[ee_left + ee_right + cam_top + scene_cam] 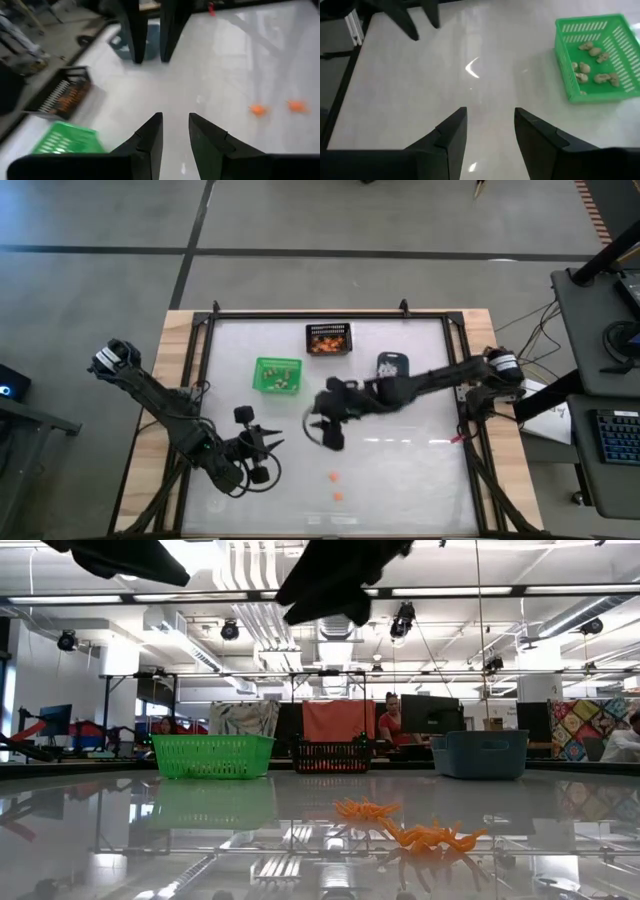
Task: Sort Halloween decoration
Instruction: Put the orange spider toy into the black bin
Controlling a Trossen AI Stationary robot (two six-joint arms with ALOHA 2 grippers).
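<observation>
Two orange trinkets (333, 477) (338, 496) of the Halloween decoration lie on the glossy white table near its front edge; the low view shows them as spidery shapes (365, 809) (432, 836). Tan trinkets (592, 62) lie in the green bin (277, 374), and orange ones (328, 340) in the black mesh bin (329, 338). My left gripper (270, 438) (175, 122) hovers nearly closed at the front left, its fingers empty. My right gripper (322, 430) (490, 115) hovers open over mid-table, facing the left one, also empty.
A blue-grey bin (393, 366) stands right of the green one, under my right arm. A dark metal frame (330, 314) borders the table. Bare tabletop (420, 85) lies between the two grippers. People and desks show in the room beyond (390, 720).
</observation>
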